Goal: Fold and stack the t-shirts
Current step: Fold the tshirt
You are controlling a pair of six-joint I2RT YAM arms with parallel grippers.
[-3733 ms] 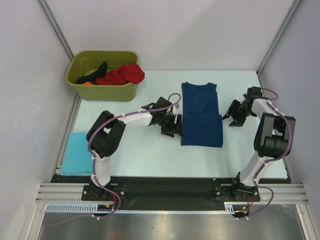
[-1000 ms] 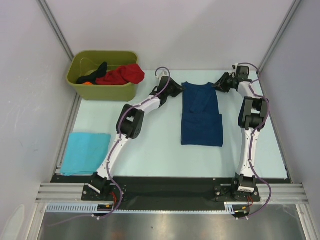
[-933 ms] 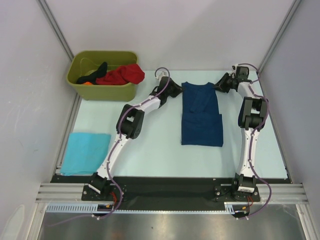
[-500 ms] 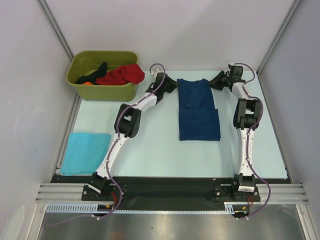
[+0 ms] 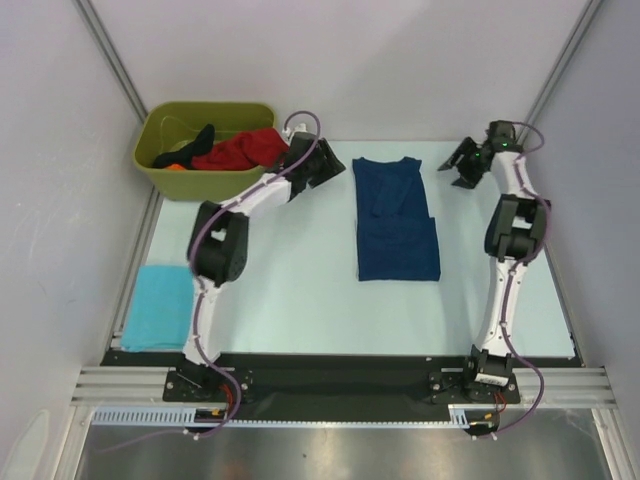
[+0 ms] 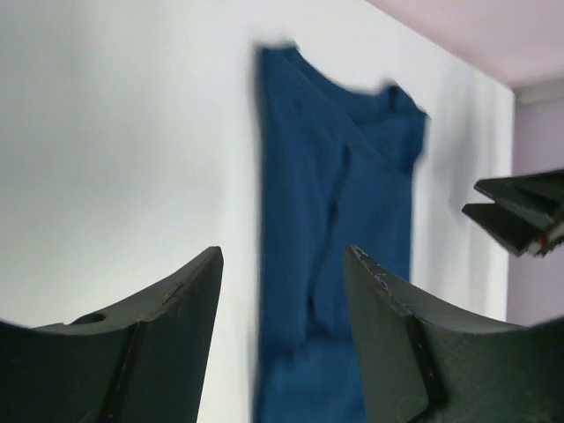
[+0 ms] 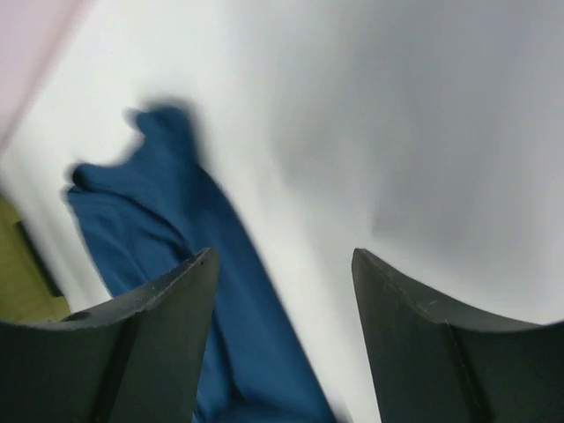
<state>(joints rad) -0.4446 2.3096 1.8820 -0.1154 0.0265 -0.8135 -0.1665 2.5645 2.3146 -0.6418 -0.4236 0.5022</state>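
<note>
Lying flat on the pale table to the right of the olive-green bin (image 5: 200, 184), the navy t-shirt (image 5: 396, 218) is folded into a narrow strip. Its long axis runs from the far edge of the table toward the arm bases. The collar points away from the arms, and that end sits about level with the bin's near wall. The hem half is slightly wider than the collar half, so the right edge has a small step.

The left gripper (image 5: 325, 165) hangs between the bin and the shirt's collar end, fingers apart and empty. The right gripper (image 5: 462, 165) hangs beyond the shirt, on the side away from the bin, also spread and holding nothing.

Likely risks: a pinch at the collar corners could catch only the top layer and let the tucked sleeves fall open. Uneven pulls from the two arms could skew the strip further. The left arm passes close to the red t-shirt (image 5: 245, 150) draped over the bin's right rim and could snag it.

A turquoise t-shirt (image 5: 152, 305) lies folded nearer the bases than the bin
</note>
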